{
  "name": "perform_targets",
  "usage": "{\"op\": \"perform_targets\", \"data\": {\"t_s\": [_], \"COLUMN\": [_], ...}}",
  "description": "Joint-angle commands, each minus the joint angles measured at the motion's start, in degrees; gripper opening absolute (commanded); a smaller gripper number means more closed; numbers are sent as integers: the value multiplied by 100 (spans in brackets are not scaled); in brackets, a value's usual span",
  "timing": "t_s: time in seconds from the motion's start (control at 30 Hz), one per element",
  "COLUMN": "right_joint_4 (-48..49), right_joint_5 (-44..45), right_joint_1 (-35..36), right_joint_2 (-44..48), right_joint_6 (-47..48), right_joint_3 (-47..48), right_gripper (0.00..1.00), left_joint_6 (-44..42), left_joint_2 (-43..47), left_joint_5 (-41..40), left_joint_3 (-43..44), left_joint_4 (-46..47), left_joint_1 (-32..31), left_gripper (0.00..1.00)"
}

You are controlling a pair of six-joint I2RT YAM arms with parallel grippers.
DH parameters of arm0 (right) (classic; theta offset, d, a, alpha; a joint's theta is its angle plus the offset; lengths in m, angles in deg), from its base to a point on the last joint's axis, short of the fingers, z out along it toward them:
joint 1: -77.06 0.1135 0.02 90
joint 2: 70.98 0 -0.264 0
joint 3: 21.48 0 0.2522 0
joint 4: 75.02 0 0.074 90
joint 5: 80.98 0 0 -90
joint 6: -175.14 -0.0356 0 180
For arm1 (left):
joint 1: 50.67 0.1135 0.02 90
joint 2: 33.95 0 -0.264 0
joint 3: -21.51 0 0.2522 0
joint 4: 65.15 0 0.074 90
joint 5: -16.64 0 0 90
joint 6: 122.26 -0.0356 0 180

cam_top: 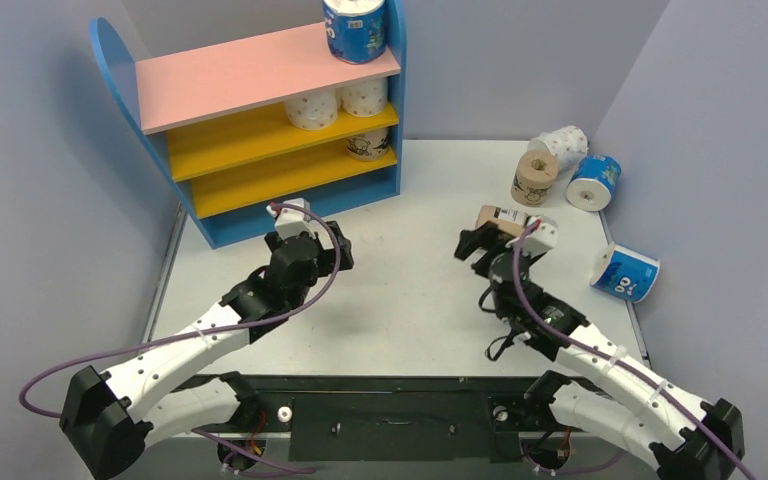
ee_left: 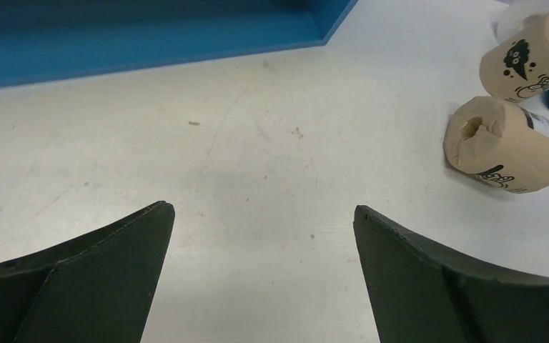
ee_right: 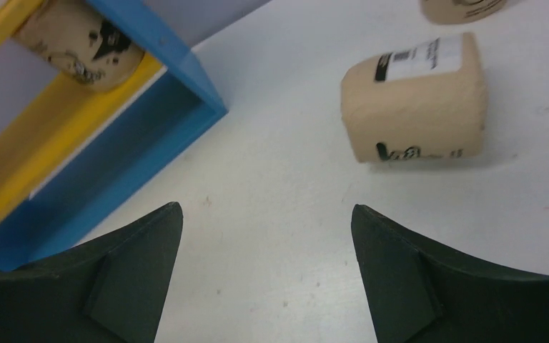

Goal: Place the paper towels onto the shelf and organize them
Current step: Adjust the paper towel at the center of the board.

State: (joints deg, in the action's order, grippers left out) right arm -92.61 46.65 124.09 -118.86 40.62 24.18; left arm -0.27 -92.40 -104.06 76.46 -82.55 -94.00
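Tan wrapper, black cartoon print, barcode label: short cylindrical paper towel roll (ee_right: 414,107) on its side on the white tabletop (cam_top: 410,300), just ahead of the right gripper (ee_right: 266,207) and off to its right, outside the gap and untouched. Black fingers (ee_right: 121,279) of that gripper spread wide, only bare tabletop between them. Right arm (cam_top: 610,370) reaching from the near right corner, forearm slanting inward and forward, wrist raised, aimed toward the right end of the shelf.

Left gripper (ee_left: 263,209) likewise parted wide and holding nothing, high over the tabletop just in front of the blue base of the small shelf unit with blue rounded side panels, a pink top board and two yellow boards (cam_top: 230,80). Left arm (cam_top: 180,350) stretched diagonally forward from the near left corner, elbow low.

On the shelf, all at its right end: an upright blue-and-white wrapped roll (cam_top: 355,28) on the pink board, two white dotted rolls (cam_top: 311,107) side by side on the upper yellow board, a tan cartoon-print roll (cam_top: 368,145) on the lower one.

At the far right of the tabletop, clustered close together: a third white dotted roll (cam_top: 563,145), another tan roll (cam_top: 534,176), a second blue-and-white roll (cam_top: 594,181). Well apart from these, near the right edge: a last blue-and-white roll (cam_top: 626,272) on its side.
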Motion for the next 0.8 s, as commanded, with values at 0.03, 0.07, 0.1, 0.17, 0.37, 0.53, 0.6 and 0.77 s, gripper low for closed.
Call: {"op": "perform_targets", "data": {"t_s": [0.03, 0.07, 0.1, 0.17, 0.37, 0.53, 0.6, 0.77], "right_joint_4": [-1213, -1413, -1460, -1541, -569, 395, 813, 1719], "right_joint_5": [-964, -988, -1025, -1235, -2911, -3561, -3687, -3840], "right_joint_1": [-1546, -1826, -1972, -2441, -4156, -4841, -4962, -4984], "right_joint_2": [64, 1, -31, -100, -147, -758, -986, -1572], "right_joint_6": [-125, -129, -122, -119, -375, -527, -616, -828], "right_joint_3": [1084, 1180, 1328, 1358, 533, 98, -44, -206], "right_gripper": [83, 82, 83, 84, 87, 88, 89, 89], "left_joint_6": [1340, 1621, 1878, 1909, 1327, 1676, 1693, 1751], "left_joint_2": [220, 247, 330, 496, 1344, 1667, 1562, 1205], "left_joint_5": [-265, -295, -296, -107, 1463, 1735, 1839, 2049], "left_joint_3": [386, 316, 270, 94, -951, -1764, -1766, -1643], "left_joint_4": [-1510, -1571, -1651, -1541, -129, 831, 820, 744], "left_joint_1": [-193, -215, -217, -220, -210, -192, -186, -192], "left_gripper": [96, 96, 96, 96, 96, 96, 96, 96]}}
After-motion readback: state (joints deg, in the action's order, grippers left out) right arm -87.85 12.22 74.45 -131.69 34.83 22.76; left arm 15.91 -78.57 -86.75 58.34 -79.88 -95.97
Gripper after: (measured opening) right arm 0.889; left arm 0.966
